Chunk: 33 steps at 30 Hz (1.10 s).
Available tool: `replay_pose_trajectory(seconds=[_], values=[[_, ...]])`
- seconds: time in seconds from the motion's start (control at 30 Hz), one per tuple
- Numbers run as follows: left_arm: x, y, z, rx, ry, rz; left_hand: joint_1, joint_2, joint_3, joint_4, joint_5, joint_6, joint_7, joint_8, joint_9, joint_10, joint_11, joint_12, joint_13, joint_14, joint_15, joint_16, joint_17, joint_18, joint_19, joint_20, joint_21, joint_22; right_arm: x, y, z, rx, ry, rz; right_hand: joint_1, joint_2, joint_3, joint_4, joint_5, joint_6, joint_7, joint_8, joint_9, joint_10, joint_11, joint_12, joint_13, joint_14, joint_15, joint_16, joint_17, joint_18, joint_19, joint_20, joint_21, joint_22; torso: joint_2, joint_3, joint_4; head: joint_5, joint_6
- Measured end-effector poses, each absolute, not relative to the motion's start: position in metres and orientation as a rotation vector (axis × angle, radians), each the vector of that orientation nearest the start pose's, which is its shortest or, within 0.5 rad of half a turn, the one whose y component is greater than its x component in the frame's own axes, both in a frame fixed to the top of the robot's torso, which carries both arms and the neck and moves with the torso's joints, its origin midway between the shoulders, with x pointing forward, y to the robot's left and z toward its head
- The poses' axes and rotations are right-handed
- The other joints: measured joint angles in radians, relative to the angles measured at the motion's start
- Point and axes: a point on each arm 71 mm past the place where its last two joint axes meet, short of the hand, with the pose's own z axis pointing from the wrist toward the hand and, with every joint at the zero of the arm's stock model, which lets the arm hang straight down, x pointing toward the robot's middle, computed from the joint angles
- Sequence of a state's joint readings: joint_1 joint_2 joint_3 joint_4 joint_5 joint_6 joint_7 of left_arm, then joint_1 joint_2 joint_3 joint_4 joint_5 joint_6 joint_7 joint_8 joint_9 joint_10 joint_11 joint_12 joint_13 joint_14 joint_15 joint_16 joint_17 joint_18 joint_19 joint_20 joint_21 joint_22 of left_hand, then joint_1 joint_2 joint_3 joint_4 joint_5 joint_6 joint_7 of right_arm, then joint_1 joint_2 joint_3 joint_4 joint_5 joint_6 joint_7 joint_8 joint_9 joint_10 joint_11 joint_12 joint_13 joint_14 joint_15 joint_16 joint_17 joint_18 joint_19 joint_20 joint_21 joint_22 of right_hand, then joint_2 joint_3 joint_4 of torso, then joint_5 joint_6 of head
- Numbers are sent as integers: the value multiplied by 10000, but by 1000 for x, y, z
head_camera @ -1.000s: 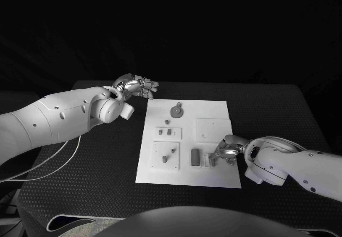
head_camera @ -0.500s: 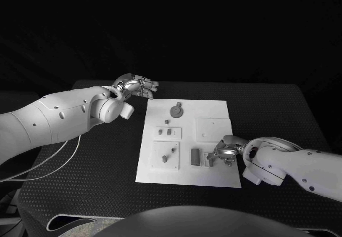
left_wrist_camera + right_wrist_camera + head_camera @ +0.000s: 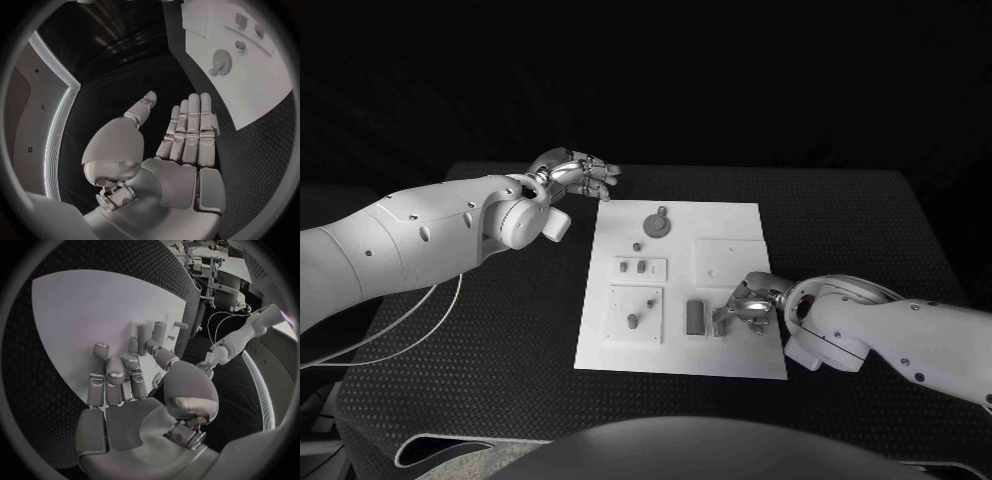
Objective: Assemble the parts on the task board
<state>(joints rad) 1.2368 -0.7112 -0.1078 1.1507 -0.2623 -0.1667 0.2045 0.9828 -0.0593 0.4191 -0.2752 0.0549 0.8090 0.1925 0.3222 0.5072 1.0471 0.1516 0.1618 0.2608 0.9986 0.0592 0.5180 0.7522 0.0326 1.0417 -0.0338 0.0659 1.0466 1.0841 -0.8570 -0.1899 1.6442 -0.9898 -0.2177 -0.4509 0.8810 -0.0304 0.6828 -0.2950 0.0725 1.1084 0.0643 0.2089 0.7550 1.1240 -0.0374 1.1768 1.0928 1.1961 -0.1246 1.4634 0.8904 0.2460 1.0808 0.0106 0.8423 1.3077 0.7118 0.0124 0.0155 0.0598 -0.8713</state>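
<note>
Desk (image 3: 473, 330): black, carrying a white board (image 3: 733, 350) in its middle.
Left hand (image 3: 574, 175): hovers off the board's far left corner, fingers straight and together, thumb apart, holding nothing.
Right hand (image 3: 747, 308): over the board's near right part, fingertips touching a grey part (image 3: 142, 331); whether it grips, cannot tell.
Other parts: a round gear (image 3: 656, 222) sits at the far end.

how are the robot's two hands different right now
The left hand is off the task board, beyond its far left corner, fingers straight and holding nothing; the right hand is over the board's near right part, fingers bent down at the parts. Both are silver, on white arms.
</note>
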Motion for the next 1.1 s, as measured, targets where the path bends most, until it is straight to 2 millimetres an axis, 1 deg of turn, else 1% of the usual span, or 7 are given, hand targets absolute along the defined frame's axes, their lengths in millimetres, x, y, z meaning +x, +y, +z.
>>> replay_pose_trajectory(seconds=[0.17, 0.4, 0.7, 0.77, 0.9, 1.03, 1.1], values=[[547, 249, -213, -9308, 16689, -12156, 0, 0, 0, 0, 0, 0, 0, 0, 0, 0, 0, 0, 0, 0, 0, 0, -1, -1, 0, 0, 0, -9, 403, -194, -304, 3945, 23122, 5455, 0, 0, -1, 0, -7, 17, -17, 29, 54, -1, 0, 0, 0, 28, 5, 0, 0, -50, 0, 0, 0, 0, 0, -1, -3, 6, -3], [546, 249, -213, -9306, 16695, -12165, 0, 0, 0, 0, 0, 0, 0, 0, 1, 0, 0, 0, 1, 0, 0, 0, 8, -9, 0, 0, 0, -8, 405, -193, -305, 3900, 23144, 5400, 0, 0, -28, -2, 53, 34, -33, 61, 7, -1, 1, 0, -1, 32, -8, 0, 0, 89, 0, 1, 0, 0, 1, -1, 1, 37, -13], [546, 249, -212, -9307, 16698, -12165, 0, 0, 0, 0, 0, 0, 0, 0, 1, 0, 0, 0, 2, 0, 0, 0, 8, -18, 0, 0, 0, -7, 407, -192, -305, 3787, 23196, 5376, 0, 0, -69, 12, 56, 14, -11, 25, -32, -1, 2, 0, -1, 33, -15, -1, -1, 95, 0, 1, 0, 0, 1, 2, -5, 42, -13], [546, 249, -212, -9306, 16700, -12168, 0, 0, 0, 0, 0, 0, 0, 0, -7, 0, 0, 0, 2, 0, 0, 0, 7, -20, 0, 0, 0, -7, 408, -192, -305, 3760, 23208, 5367, 40, -39, -111, 53, 56, 14, -10, 6, -47, -4, 5, 0, -1, 33, -15, -1, -5, 95, 0, 1, 0, 0, 0, 4, -5, 46, -14], [546, 249, -212, -9307, 16699, -12166, 0, 0, 0, 0, 0, 0, 0, 0, -8, 0, -1, 0, 2, 0, 0, 0, 7, -22, 0, 0, 0, -7, 408, -192, -305, 3721, 23226, 5357, 32, -46, -151, 97, 56, 13, -9, -45, -47, -54, 56, 0, -1, 33, -14, -1, -17, 94, 0, 1, 0, 0, -1, 4, -5, 47, -14], [546, 249, -212, -9307, 16700, -12165, 0, 0, 0, 0, 0, 0, 0, 0, -8, 0, -1, 0, 2, 0, 0, 0, 7, -24, 0, 0, 0, -6, 409, -192, -305, 3682, 23243, 5335, -141, -300, -71, 231, 60, 13, -8, -48, -46, -54, 56, 0, -11, 32, -13, -1, -17, 93, 0, 1, -43, 0, -2, 9, -5, 47, -14], [546, 249, -212, -9306, 16700, -12166, 0, 0, 0, 0, 0, 0, 0, 0, -8, 1, -1, 0, 2, 0, 0, 0, 9, -25, 0, 0, 0, -7, 409, -193, -306, 3672, 23243, 5319, -216, -374, -40, 262, 76, 4, 0, -59, -46, -90, 92, 0, -19, 17, -4, -16, -25, 92, 0, 1, -43, 0, -2, 10, -6, 47, -14]])
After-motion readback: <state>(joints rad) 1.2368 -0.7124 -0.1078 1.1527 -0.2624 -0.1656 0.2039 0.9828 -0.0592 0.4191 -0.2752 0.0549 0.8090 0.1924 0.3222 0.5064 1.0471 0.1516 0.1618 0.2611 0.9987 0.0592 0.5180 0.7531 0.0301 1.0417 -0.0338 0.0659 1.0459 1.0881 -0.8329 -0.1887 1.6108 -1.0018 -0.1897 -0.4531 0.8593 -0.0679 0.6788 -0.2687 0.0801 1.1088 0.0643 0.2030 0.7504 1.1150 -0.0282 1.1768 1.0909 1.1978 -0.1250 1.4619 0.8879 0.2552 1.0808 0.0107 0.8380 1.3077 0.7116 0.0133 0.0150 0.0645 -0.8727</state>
